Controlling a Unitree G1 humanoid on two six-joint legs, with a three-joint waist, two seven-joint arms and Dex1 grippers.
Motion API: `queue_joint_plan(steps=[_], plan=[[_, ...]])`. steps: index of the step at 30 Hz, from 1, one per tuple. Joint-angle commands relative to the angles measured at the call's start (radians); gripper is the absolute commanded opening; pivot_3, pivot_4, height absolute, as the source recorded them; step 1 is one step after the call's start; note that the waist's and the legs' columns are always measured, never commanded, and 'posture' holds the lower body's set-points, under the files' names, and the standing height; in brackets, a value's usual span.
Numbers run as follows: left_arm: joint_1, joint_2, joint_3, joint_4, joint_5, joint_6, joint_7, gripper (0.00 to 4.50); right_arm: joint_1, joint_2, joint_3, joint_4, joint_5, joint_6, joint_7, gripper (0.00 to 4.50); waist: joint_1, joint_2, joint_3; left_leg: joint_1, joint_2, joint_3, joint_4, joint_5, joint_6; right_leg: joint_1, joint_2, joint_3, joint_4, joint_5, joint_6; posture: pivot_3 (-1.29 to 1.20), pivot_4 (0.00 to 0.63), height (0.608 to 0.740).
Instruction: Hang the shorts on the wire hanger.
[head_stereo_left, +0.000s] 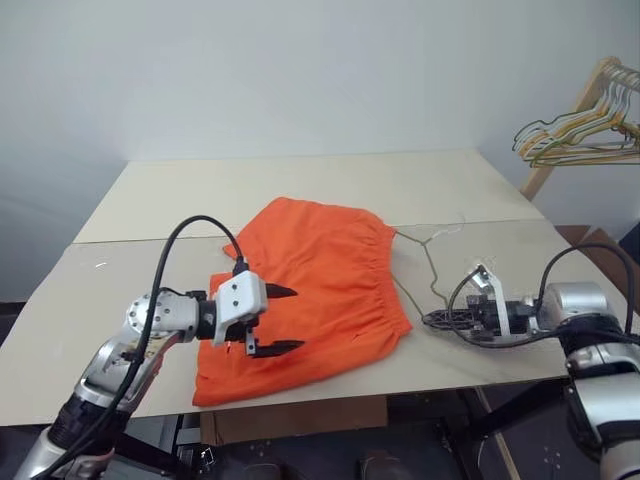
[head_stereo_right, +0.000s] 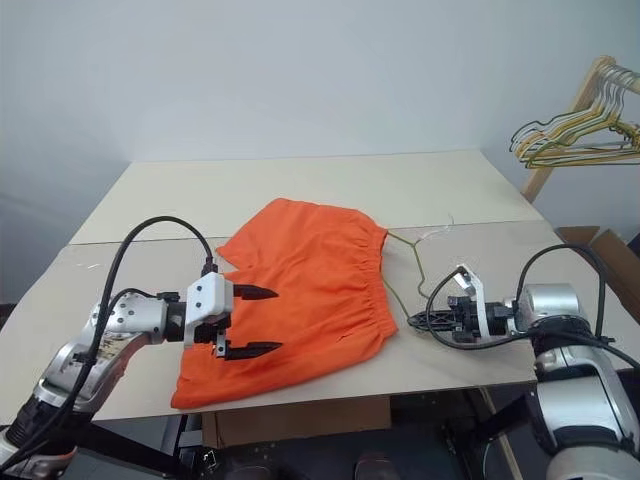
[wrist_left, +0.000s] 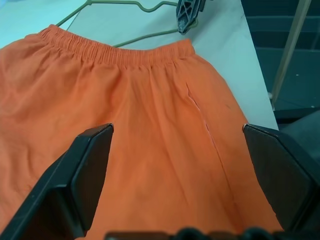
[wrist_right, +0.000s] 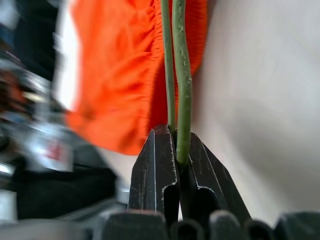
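Note:
The orange shorts lie flat on the table, their gathered waistband towards the right. My left gripper hovers over the shorts' lower left part, open, with nothing between its fingers. The thin grey-green wire hanger lies on the table just right of the waistband, partly under it. At the table's right side my right gripper is shut on the hanger's wire, pointing left towards the shorts. From the left wrist, the right gripper sits on the wire beyond the waistband.
The beige table has a seam across its middle and a front edge close to the shorts' hem. A wooden rack with a bunch of pale wire hangers stands at the far right. A cardboard box sits on the floor beside the table.

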Motion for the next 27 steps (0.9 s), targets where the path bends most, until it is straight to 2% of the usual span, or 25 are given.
queue_joint_plan(steps=[1,5,9,13,22,27], plan=[[-0.052,-0.027,0.008,0.028,0.023,-0.039,0.031,4.49,0.015,-0.049,-0.068,-0.149,0.001,-0.077,-0.016,0.0,0.001,0.0,0.0,0.0,0.0,0.0,0.0,0.0,0.0,0.0,0.0,0.0,0.0,0.0,0.0,-0.08,0.0,0.74],[-0.118,-0.06,0.016,0.098,0.054,-0.074,0.067,4.49,0.069,-0.079,-0.091,-0.298,-0.034,-0.227,-0.042,0.0,0.001,0.0,0.0,0.0,0.0,0.0,0.0,0.0,0.0,0.0,0.0,0.0,0.0,0.0,0.0,-0.1,0.0,0.74],[-0.284,-0.092,0.066,0.204,0.028,-0.08,0.086,4.49,0.11,-0.104,-0.082,-0.423,-0.076,-0.357,-0.047,0.0,-0.002,0.0,0.0,-0.001,0.0,-0.001,0.0,0.0,0.0,0.0,0.0,-0.001,0.0,0.0,0.0,-0.1,0.0,0.74],[-0.429,-0.098,0.1,0.304,0.01,-0.101,0.065,4.49,0.11,-0.094,-0.102,-0.461,-0.081,-0.414,-0.062,0.0,-0.018,0.0,0.0,-0.001,0.0,0.0,0.001,0.0,0.0,0.0,0.0,0.0,-0.001,0.0,0.001,-0.11,0.0,0.74],[-0.648,-0.1,0.073,0.637,0.049,-0.273,-0.11,4.49,0.117,-0.082,-0.047,-0.529,-0.183,-0.642,-0.068,0.0,-0.04,0.0,0.0,-0.002,0.0,-0.001,0.0,0.0,0.0,-0.001,0.0,-0.001,-0.001,0.0,0.001,-0.12,0.0,0.74],[-0.746,-0.107,0.027,0.795,0.053,-0.265,-0.281,4.49,0.093,-0.061,-0.026,-0.563,-0.211,-0.683,-0.058,0.0,-0.051,0.0,0.0,-0.003,-0.001,-0.001,0.001,0.0,0.0,-0.001,0.0,-0.001,-0.002,0.0,0.001,-0.12,0.0,0.74]])
